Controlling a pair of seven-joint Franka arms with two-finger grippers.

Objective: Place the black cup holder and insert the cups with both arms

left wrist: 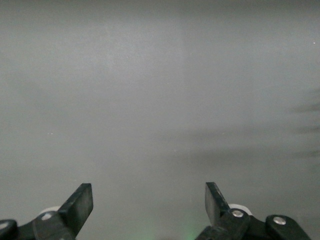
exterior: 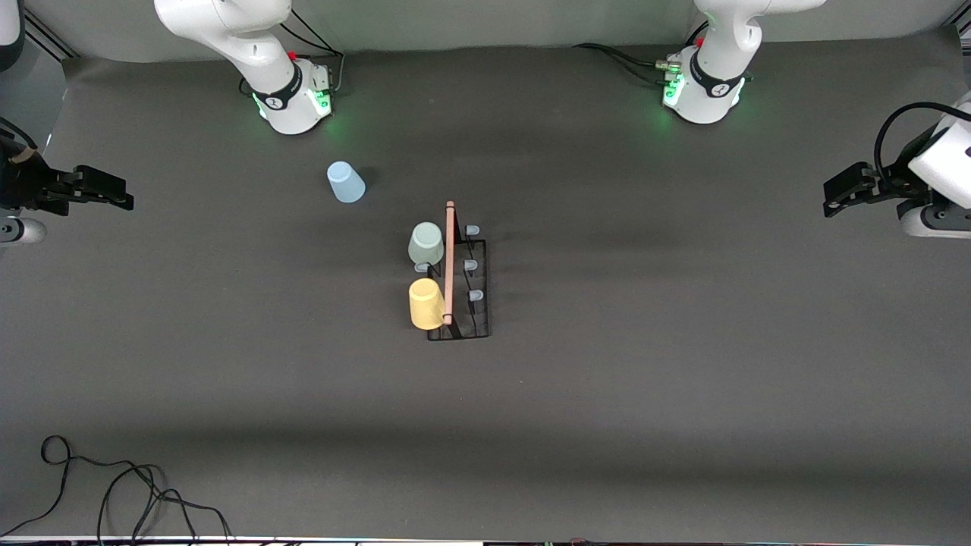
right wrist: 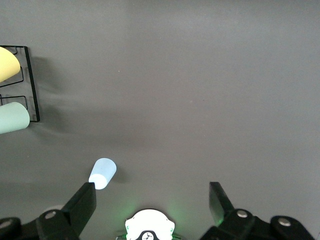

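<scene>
The bench (exterior: 683,379) was a broad dark grey surface, with the two white arms based along its edge farthest from the front camera. Both arms waited out at the ends of the bench. The left claw (exterior: 838,199) hung over the left arm's end, its fingers (left wrist: 77,205) spread wide apart with nothing between them. The right claw (exterior: 114,196) hung over the right arm's end, likewise spread and empty, as the right wrist view showed (right wrist: 150,200).

The black cup holder (exterior: 476,303) stood upright near the middle of the bench, its long axis running from the arms' bases toward the front camera. The wooden rod (exterior: 449,262) on top lay along that same line. Three pale-tipped pegs (exterior: 471,265) on the side toward the left arm's end were bare.

On the side toward the right arm's end the holder carried two cups. The yellow cup (exterior: 426,303) sat on the peg nearest the front camera, tilted outward with its closed bottom away from the rod. The pale green cup (exterior: 425,243) sat on a peg farther from the camera, tilted the same way. A bare peg tip showed between them.

The light blue cup (exterior: 346,183) stood upside down by itself on the bench, well apart from the holder, nearer the right arm's base.
</scene>
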